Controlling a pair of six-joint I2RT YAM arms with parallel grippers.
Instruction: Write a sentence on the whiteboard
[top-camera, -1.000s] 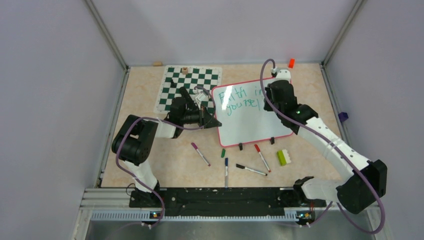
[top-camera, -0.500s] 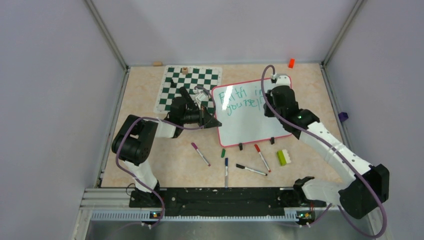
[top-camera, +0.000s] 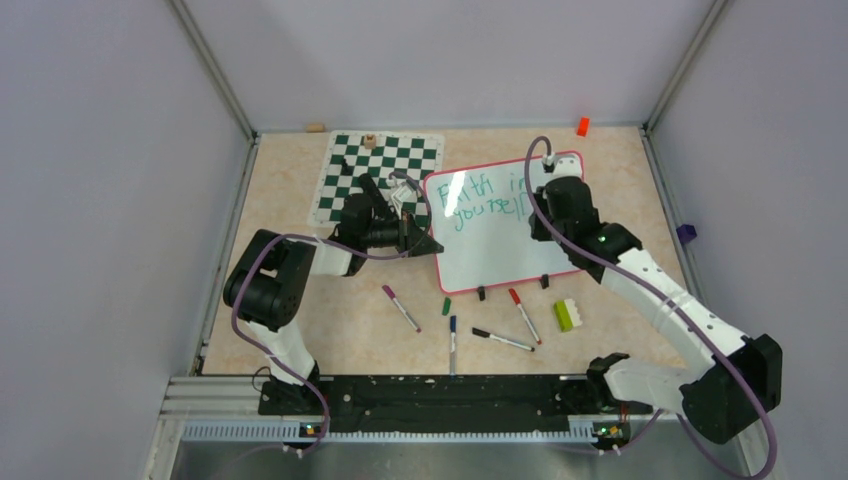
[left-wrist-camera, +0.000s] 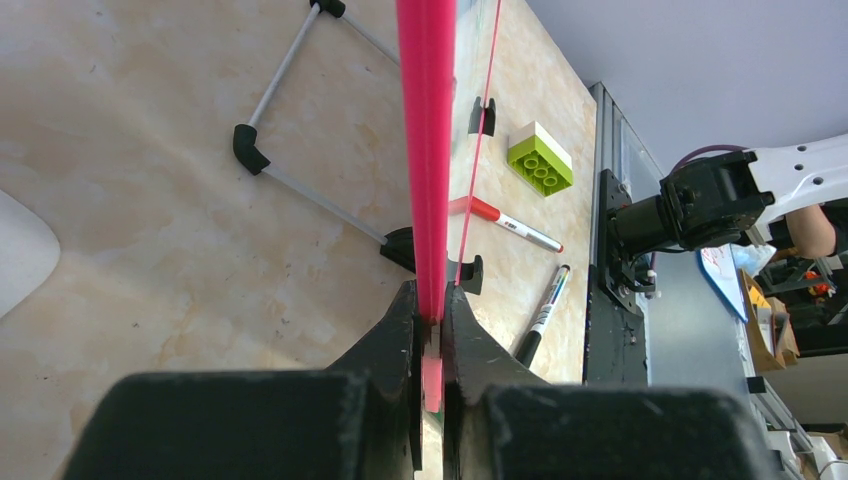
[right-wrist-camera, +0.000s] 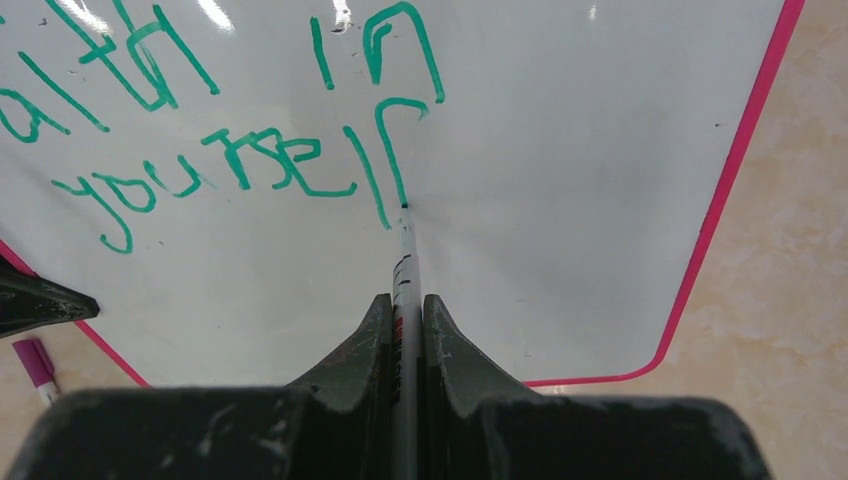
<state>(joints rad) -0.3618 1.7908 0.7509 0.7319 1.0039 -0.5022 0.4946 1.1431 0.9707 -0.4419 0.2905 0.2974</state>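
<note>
Right of centre in the top view, the whiteboard (top-camera: 500, 255) sits tilted on the tabletop, its 2 small black feet toward the lower edge of the frame. It looks light and stiff, with a glossy face that would give fingers no purchase. Propped on a thin wire stand (left-wrist-camera: 300, 190), it would probably slide or rock under pen pressure. The thin pink frame is the sensible place to take hold of it, at an edge and clear of the writing.

Across the upper part of the board runs the sentence (right-wrist-camera: 250, 160) in teal, 2 lines so far: "Faith in" and below it "yourself", with bare white underneath for the rest.

At the board's left edge, the left gripper (left-wrist-camera: 430, 300) is clamped on the pink frame, which runs straight up the middle of the left wrist view between the 2 fingers. The right gripper (right-wrist-camera: 405, 305) is pinched tight on a slim marker (right-wrist-camera: 404, 255), whose tip touches the board at the foot of the final "f".

Below the board in the top view lie several loose markers (top-camera: 524, 315) and a green brick (top-camera: 567, 315); the chess mat (top-camera: 385, 160) lies to the upper left.
</note>
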